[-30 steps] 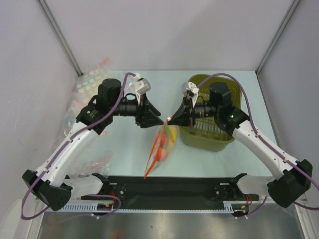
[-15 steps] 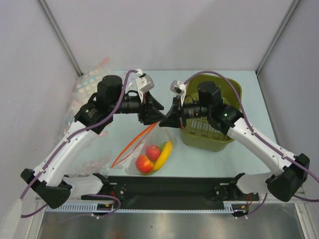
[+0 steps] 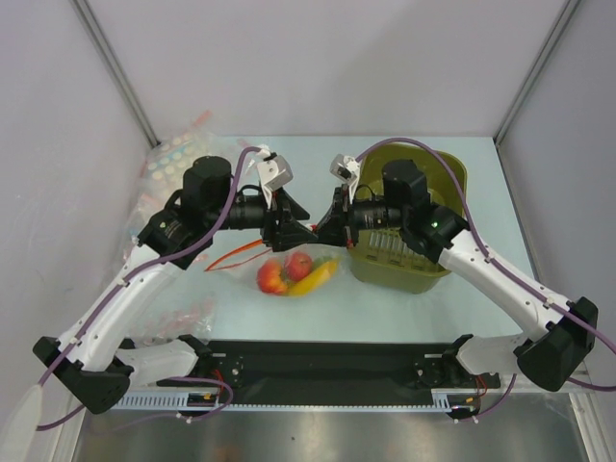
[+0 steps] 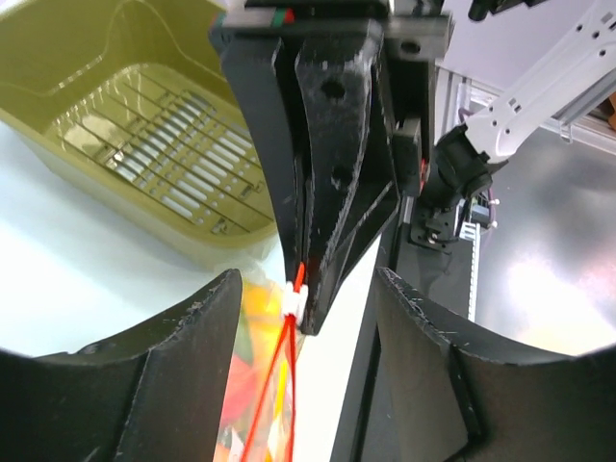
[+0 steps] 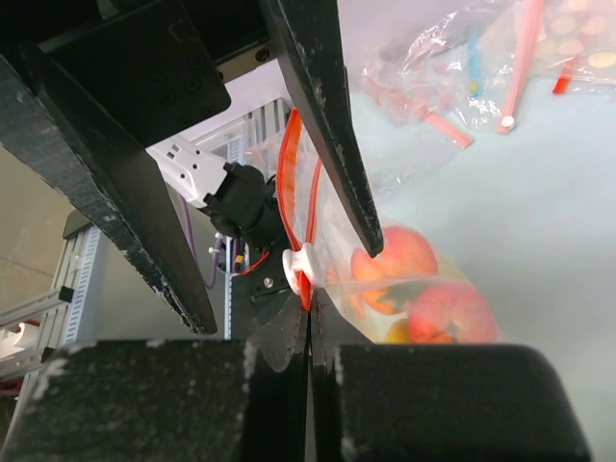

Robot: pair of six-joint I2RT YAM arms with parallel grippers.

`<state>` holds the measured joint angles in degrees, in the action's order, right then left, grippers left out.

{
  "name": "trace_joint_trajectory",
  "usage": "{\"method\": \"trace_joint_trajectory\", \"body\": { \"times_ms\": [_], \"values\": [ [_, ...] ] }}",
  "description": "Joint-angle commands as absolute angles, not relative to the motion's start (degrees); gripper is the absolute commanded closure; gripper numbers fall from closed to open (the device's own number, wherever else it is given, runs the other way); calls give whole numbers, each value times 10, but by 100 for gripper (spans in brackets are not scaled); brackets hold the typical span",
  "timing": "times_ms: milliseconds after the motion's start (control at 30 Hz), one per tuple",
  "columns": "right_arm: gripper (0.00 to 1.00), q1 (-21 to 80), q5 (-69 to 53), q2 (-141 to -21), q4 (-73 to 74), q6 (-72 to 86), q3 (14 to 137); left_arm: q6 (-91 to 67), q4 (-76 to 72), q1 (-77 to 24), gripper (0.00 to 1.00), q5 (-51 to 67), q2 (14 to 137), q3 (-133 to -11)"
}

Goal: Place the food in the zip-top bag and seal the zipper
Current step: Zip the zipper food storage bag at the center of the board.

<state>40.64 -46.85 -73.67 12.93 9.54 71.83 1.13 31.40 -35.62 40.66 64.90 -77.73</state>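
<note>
Mid-worktop [image 3: 318, 159], a bit toward the near edge and just left of the basket [image 3: 423, 274], the bag [image 3: 252, 266] hangs from the right end effector with the food [image 3: 298, 265] already in it. Two red fruits [image 3: 270, 279] and the banana [image 3: 318, 279] show through the plastic; the green bit I can't really make out. So loading looks done and it's all about the zipper [image 5: 306, 289] now. You can see the right end effector [image 5: 310, 332] clamped fully shut on the zipper's end nearest the basket, right at a small white tab [image 5: 298, 258], I reckon to anchor that corner so the strip pulls taut. Nose to nose with it is the left end effector [image 4: 308, 284], jaws well apart and gripping nothing, straddling the strip right by the other one's tip. My guess is it's lined up to pinch down and run along toward the strip's other end, which trails off toward the left edge. Mouth looks unsealed along most of it, far as I can tell.
</note>
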Motion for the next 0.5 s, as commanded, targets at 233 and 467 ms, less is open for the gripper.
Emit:
{"method": "trace_joint_trajectory", "body": {
  "times_ms": [233, 467],
  "values": [
    [100, 409, -481, -708, 62, 120, 704, 28, 316, -359, 53, 391, 636, -769],
    [100, 410, -498, -699, 43, 118, 693, 28, 311, -359, 40, 400, 636, -767]
  ]
}}
